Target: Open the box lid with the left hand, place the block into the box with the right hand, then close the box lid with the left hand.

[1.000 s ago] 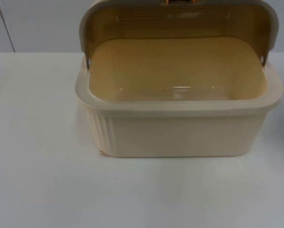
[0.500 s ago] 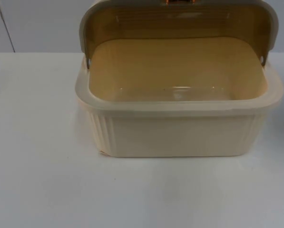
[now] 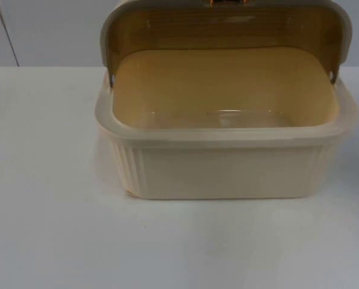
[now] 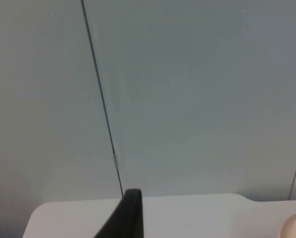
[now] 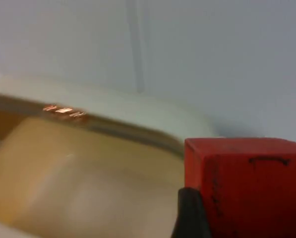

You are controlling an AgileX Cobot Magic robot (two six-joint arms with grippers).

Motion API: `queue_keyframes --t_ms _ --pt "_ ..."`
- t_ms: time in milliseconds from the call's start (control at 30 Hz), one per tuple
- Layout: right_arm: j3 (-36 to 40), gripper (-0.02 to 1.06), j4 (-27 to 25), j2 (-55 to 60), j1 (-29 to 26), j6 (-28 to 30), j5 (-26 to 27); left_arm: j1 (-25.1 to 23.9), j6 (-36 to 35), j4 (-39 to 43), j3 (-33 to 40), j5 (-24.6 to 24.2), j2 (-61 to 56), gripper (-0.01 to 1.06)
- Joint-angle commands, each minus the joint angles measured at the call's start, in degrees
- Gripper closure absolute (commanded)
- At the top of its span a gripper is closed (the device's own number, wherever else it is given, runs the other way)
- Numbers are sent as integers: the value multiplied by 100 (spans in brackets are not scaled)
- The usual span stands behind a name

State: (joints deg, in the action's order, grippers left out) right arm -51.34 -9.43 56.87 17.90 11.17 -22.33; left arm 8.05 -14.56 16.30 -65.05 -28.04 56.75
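Cream box (image 3: 227, 162) at table (image 3: 47, 229) far edge, lid (image 3: 224, 27) raised, right end effector (image 5: 195, 218) pinching red block (image 5: 247, 183) beside lid, left end effector (image 4: 125, 218) facing partition wall (image 4: 197, 89), finger state indiscernible

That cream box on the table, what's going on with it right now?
The box sits on the white table with its lid swung up and back, and nothing lies inside it. The right hand holds a red block close to the open box, seemingly about to put it in. The left hand waits off to the side, facing the grey partition wall.
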Motion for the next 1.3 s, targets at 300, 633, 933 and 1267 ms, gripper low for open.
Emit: queue_keyframes --t_ms 300,633,933,1267 --pt "-47 104 21 764 1254 -7 313 -5 -55 -70 -30 -13 -17 0" --pt "-47 104 21 2029 1351 -7 1098 -5 -55 -70 -30 -13 -17 0" --pt "-47 104 33 3098 1351 89 2233 -5 -55 -70 -30 -13 -17 0" --pt "-47 104 33 3841 1351 479 3288 -5 -55 -70 -30 -13 -17 0"
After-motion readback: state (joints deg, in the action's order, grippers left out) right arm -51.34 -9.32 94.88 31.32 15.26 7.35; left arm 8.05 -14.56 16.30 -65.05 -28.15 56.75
